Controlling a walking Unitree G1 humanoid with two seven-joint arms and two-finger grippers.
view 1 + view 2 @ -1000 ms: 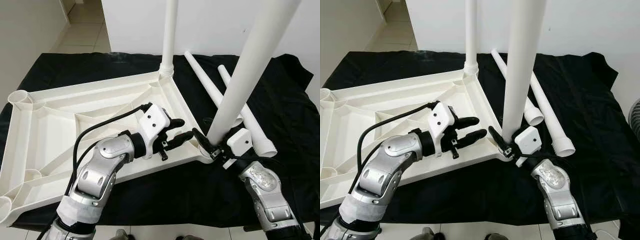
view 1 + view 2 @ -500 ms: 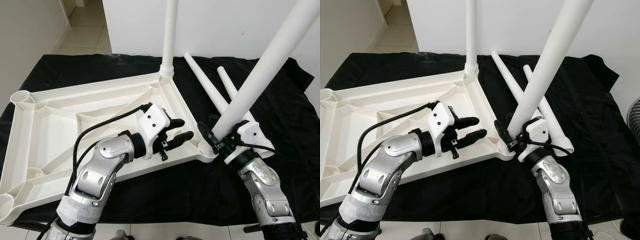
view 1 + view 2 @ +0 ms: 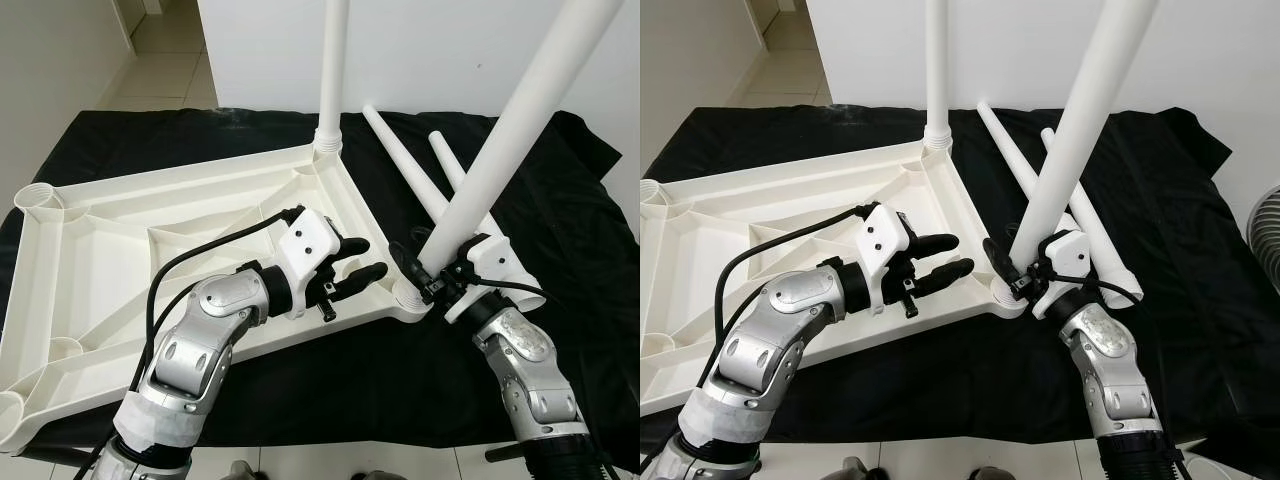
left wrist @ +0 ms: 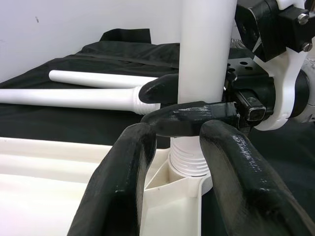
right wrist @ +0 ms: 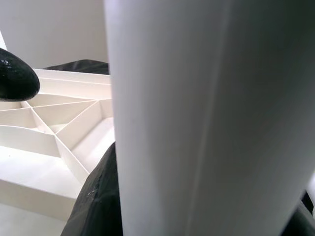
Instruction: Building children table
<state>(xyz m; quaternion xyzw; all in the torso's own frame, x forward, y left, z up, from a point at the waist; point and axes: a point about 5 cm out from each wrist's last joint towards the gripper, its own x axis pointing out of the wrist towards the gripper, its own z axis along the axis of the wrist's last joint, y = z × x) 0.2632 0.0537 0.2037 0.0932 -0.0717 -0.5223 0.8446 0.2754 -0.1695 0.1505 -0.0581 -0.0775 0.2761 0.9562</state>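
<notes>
The white table top (image 3: 150, 235) lies upside down on the black cloth (image 3: 560, 250). The left gripper (image 3: 365, 262) rests over its near edge, fingers apart and holding nothing. Beside it, the right gripper (image 3: 418, 272) is clamped round a white leg (image 3: 500, 150), leaning in the corner socket (image 3: 408, 298). Two loose legs (image 3: 405, 165) lie behind.
</notes>
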